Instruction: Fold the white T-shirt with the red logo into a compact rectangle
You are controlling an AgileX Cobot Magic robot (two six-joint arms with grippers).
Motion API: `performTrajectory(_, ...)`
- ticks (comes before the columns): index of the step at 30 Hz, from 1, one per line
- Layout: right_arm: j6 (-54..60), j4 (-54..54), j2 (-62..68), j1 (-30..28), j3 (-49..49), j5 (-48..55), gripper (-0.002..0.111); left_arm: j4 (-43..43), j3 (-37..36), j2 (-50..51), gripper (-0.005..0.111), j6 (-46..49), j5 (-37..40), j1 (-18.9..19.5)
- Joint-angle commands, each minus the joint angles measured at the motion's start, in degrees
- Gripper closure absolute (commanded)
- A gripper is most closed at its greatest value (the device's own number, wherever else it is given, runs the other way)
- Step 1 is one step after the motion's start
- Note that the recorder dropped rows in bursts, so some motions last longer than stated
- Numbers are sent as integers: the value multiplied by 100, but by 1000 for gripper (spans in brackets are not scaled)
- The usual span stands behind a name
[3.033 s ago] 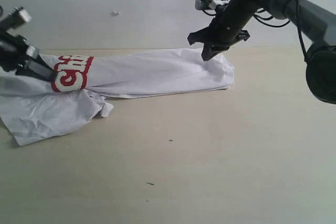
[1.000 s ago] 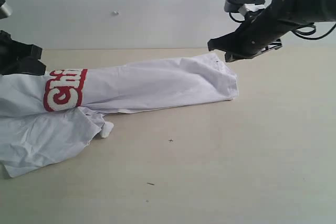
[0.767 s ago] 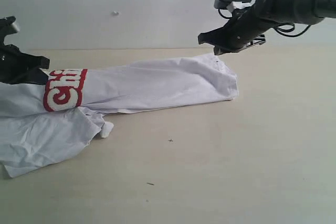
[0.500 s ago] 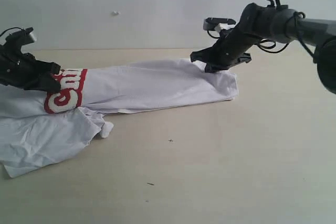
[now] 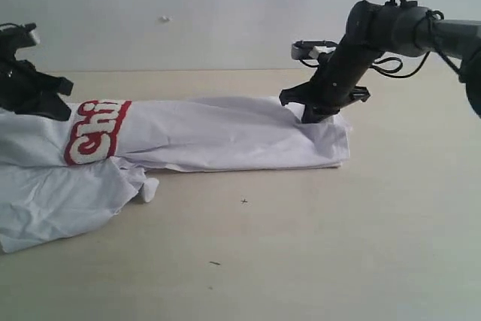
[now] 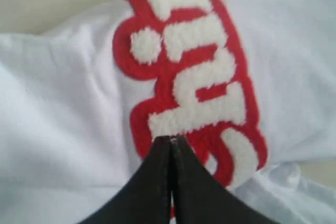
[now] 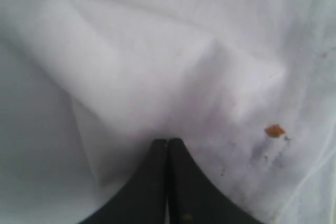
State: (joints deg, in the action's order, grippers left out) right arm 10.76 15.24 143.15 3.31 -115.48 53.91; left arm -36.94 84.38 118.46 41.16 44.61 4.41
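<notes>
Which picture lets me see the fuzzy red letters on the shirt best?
The left wrist view: the red logo fills it close up, fuzzy white letters edged in red. The exterior view shows it small on the white T-shirt. The right wrist view shows only white cloth.

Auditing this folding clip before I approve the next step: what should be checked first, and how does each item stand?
1. The left hand is shut at the red logo: ok.
2. The right hand is shut near the orange-brown stain: ok.
3. Cloth actually pinched in either hand: cannot tell.
4. The white T-shirt lies as a smooth strip between the hands: ok.
5. The crumpled flap below the logo is folded in: not ok.
</notes>
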Motion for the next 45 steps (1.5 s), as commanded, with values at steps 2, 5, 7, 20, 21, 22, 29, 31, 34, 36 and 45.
performTrajectory(2,135,-285,-1500,-3,2861,-758,108,-601,-18,-469,107,291,250,28)
performTrajectory(5,266,-217,-2257,-14,3718,-1008,108,-916,-305,-716,107,506,459,28)
performTrajectory(7,261,-150,-2624,-14,3838,-1144,108,-916,-513,-932,107,532,422,28)
performTrajectory(20,-794,-943,-3368,-357,4268,433,56,-994,-725,-1204,107,532,446,28)
performTrajectory(21,-301,-387,-3341,-447,4295,423,56,-1020,-725,-1204,107,532,470,28)
performTrajectory(22,141,321,-3311,-590,4311,423,56,-1020,-725,-1204,107,532,470,28)
performTrajectory(29,852,1259,-2593,-832,4293,9,55,-1043,-725,-1204,107,532,470,28)
performTrajectory(31,852,1304,-2420,-832,4142,-101,55,-1043,-725,-1204,107,532,470,28)
performTrajectory(34,852,1349,-2398,-832,3864,-173,55,-1043,-725,-1204,107,557,420,28)
performTrajectory(36,852,1337,-2424,-832,3675,-138,55,-1043,-725,-1204,107,644,343,28)
performTrajectory(45,1450,2168,-2309,-769,3571,939,69,-1005,-725,-1193,107,654,247,28)
